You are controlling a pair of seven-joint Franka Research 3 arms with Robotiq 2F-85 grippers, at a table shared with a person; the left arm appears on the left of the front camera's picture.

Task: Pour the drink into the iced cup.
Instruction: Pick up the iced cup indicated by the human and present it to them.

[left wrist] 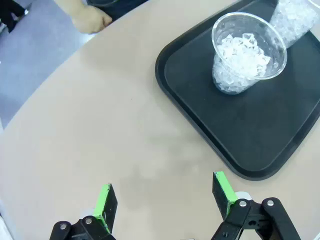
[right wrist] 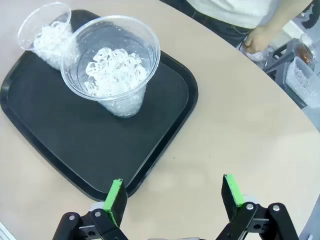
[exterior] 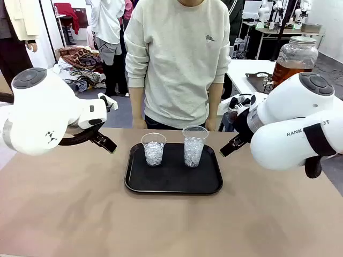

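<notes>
Left gripper [left wrist: 162, 187] and right gripper [right wrist: 173, 185] hang spread and empty over the beige tabletop [exterior: 75, 214]. A black rectangular plastic tray [exterior: 174, 186] holds two clear ice-filled plastic cups, shorter cup [exterior: 154, 150] and taller cup [exterior: 194, 145]. Far back right, the amber-brown drink [exterior: 289, 72] sits in a lidded glass jar [exterior: 303, 49] on a white side table [exterior: 241, 69].

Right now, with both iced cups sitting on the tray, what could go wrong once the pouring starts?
1. The shorter cup and the taller cup stand close together on the tray, so a stream aimed at one may splash into the other.
2. Each cup is largely full of ice, so liquid could bounce off it or overflow.
3. The open right tool hovers by the tray's edge; a careless sweep might tip a cup.
</notes>
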